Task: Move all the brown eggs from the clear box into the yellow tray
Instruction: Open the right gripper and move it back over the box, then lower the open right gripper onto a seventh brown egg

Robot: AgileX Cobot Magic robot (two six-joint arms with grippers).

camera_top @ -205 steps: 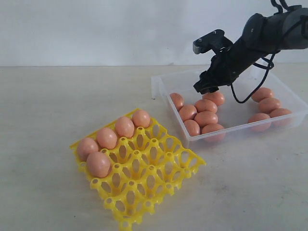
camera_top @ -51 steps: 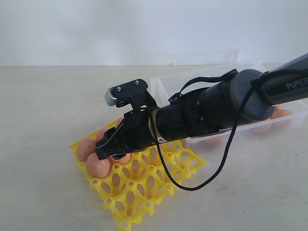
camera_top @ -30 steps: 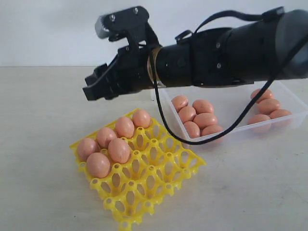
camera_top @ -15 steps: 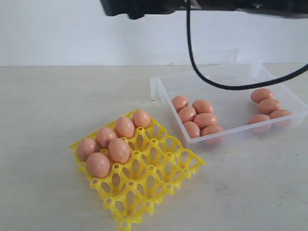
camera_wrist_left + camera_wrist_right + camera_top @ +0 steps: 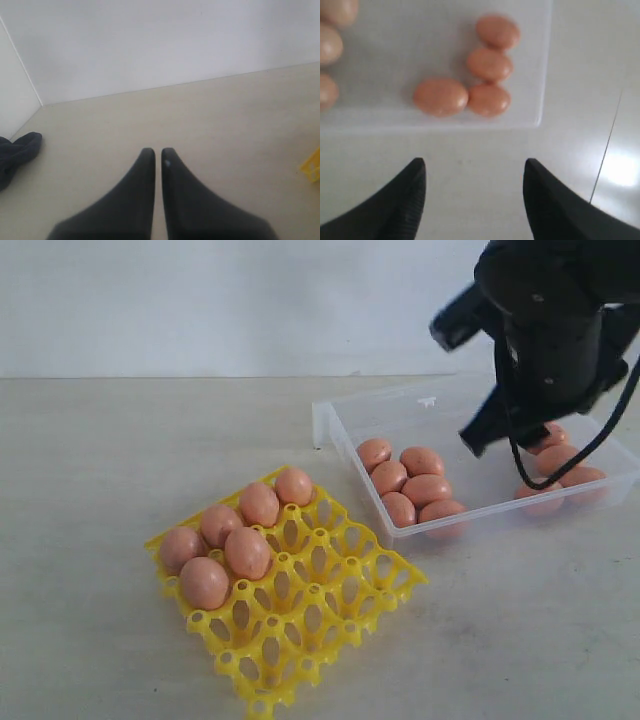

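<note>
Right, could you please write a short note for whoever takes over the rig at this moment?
Left gripper: shut, empty, over bare table.
Right gripper: open, empty, hovering at the clear box.
Done: six brown eggs sit in cups of the yellow tray.
To do: ten more lie in the box, six at the end nearest the tray and four at the other end.

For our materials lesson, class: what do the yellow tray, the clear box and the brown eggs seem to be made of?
The yellow tray: probably moulded plastic, glossy, with a uniform bright colour and a thin lattice. The clear box: translucent plastic, slightly frosted; eggs show through its thin walls. The brown eggs: smooth, satin, shell-like surface with soft highlights; whether they are real or imitation cannot be told.
</note>
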